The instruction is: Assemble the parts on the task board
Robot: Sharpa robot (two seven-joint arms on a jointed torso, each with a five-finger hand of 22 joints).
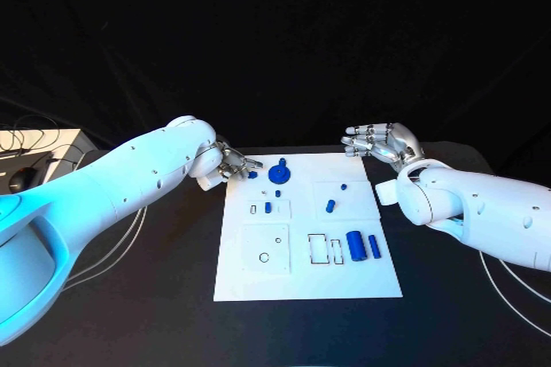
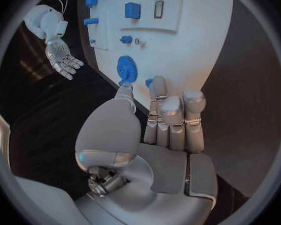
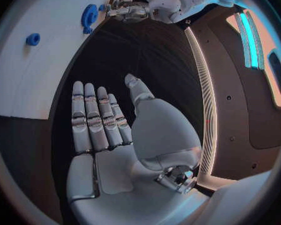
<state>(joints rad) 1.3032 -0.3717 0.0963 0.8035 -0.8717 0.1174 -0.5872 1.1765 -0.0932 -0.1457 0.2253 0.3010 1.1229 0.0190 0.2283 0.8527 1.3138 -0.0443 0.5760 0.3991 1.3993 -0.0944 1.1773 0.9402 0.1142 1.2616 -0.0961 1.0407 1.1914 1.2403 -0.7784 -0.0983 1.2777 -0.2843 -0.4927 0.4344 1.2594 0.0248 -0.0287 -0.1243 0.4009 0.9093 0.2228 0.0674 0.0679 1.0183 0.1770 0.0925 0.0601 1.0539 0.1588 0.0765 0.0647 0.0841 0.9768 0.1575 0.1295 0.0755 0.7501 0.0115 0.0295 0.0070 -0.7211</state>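
Hovering at the far-left corner of the white task board (image 1: 308, 287), silver left hand (image 1: 230, 165), fingers curled close to a small blue part (image 1: 252, 174), beside the blue toothed gear (image 1: 279, 175). Silver right hand (image 1: 382, 142) spread, empty. Risked dropping the part through so slight a hold.

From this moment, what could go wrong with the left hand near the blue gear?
1. The left hand reaches at the far left corner of the task board, with a small blue part by its fingertips. It might push this part off the edge.
2. The blue gear stands close beside these fingers, so a move could bump it.
3. The right hand hangs open off the board, too far to help.
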